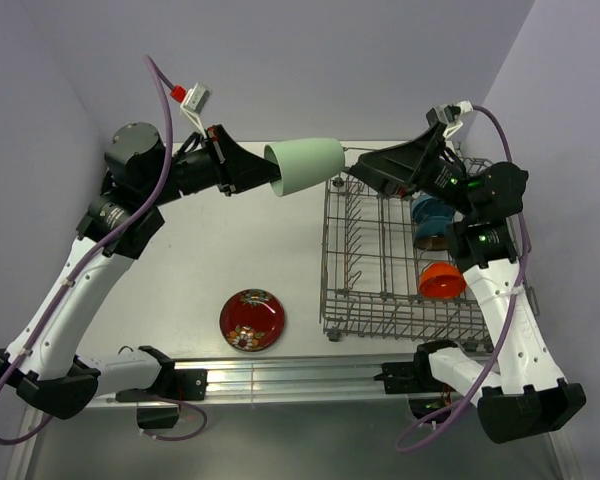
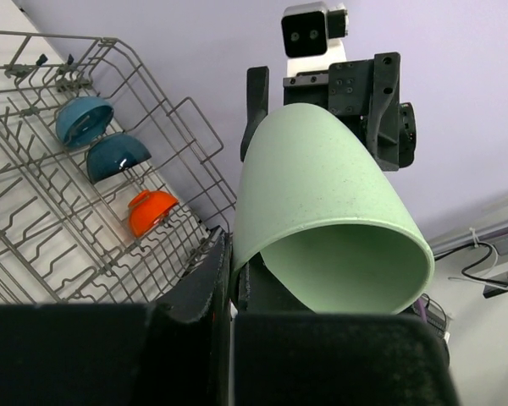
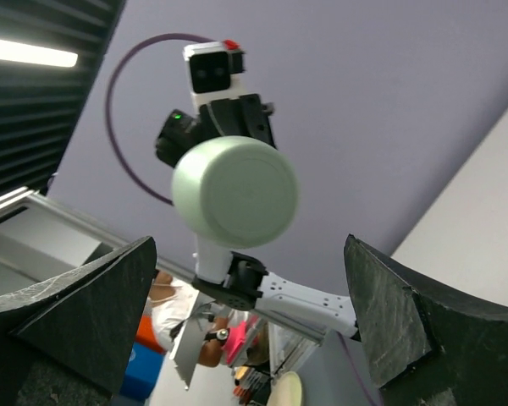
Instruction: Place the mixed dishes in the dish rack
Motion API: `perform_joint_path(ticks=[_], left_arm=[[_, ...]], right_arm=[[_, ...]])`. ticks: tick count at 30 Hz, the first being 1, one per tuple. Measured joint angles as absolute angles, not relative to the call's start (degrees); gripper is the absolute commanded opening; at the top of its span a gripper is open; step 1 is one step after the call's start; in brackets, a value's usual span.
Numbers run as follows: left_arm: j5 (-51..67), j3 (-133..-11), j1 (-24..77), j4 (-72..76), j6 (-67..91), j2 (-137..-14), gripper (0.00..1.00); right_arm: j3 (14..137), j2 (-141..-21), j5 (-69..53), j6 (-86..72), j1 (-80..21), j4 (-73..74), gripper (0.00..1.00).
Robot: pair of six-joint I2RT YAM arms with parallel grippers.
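Bright, even light, soft shadows; a ceiling strip light [image 3: 30, 52] glares; the left hand [image 2: 234, 279] blurs up close.

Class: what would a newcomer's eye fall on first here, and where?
A pale green cup, held sideways by the left gripper, points its base at the open right gripper near the grey wire dish rack's far corner. A red patterned plate lies on the white table, left of the rack.

A robotics lab test cell: plain lavender partition walls [image 1: 310, 60] box in a white bench [image 1: 230, 250]. The cabled left arm [image 1: 70, 290] and right arm [image 1: 510, 320] are bolted to an aluminium rail [image 1: 280, 375] along its near edge.
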State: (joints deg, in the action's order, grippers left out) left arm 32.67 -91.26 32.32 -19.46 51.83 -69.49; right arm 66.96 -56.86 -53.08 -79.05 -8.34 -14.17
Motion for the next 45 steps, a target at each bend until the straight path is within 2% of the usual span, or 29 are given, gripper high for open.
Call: perform_joint_path(ticks=[7,14,20,26,31,33,34,35,36,37,38,41,45], left_arm=[[34.57,-90.39,32.05,-17.98,52.86,-69.54,0.0],[35.29,-90.32,32.05,-16.93,53.47,-69.71,0.0],[36.34,-90.32,32.05,-16.58,53.78,-70.81,0.0],[36.84,-90.32,32.01,-16.43,54.15,-72.25,0.0],[37.52,-90.32,31.92,-15.07,54.61,-72.27,0.0],[37.71,-90.32,31.9,-14.66,54.98,-72.29,0.0],[37.87,-90.32,31.88,-14.41,55.22,-72.27,0.0],[38.13,-90.32,31.88,-14.04,55.35,-72.27,0.15],[38.3,-90.32,31.81,-13.8,55.44,-72.27,0.3],[38.33,-90.32,31.73,-13.69,55.46,-72.25,0.46],[38.26,-90.32,31.7,-13.45,55.57,-72.29,0.75],[37.21,-90.28,31.53,-14.48,56.38,-72.69,0.97],[29.45,-90.54,30.68,-21.93,56.01,-72.51,0.99]], right_arm=[[66.94,-59.4,-53.95,-85.43,-9.67,-23.38,0.98],[67.07,-61.21,-54.13,-86.61,-11.42,-25.12,0.97],[69.28,-64.55,-54.11,-87.11,-13.32,-25.41,0.92],[69.43,-65.95,-54.28,-88.77,-15.18,-27.53,0.74],[69.25,-67.31,-55.37,-92.27,-15.25,-32.03,0.73],[69.01,-67.7,-55.75,-93.6,-15.27,-34.09,0.54],[68.99,-67.88,-55.9,-94.11,-15.27,-34.83,0.41],[68.99,-68.07,-56.18,-94.52,-15.25,-35.62,0.06],[68.99,-68.25,-56.36,-94.72,-15.25,-36.07,0.0],[68.99,-68.47,-56.55,-95.18,-15.25,-36.82,0.0],[68.99,-68.75,-56.99,-95.79,-15.33,-37.41,0.0],[68.99,-69.12,-58.13,-96.66,-15.97,-38.54,0.0],[68.99,-69.12,-58.35,-95.57,-15.68,-37.47,0.0]])
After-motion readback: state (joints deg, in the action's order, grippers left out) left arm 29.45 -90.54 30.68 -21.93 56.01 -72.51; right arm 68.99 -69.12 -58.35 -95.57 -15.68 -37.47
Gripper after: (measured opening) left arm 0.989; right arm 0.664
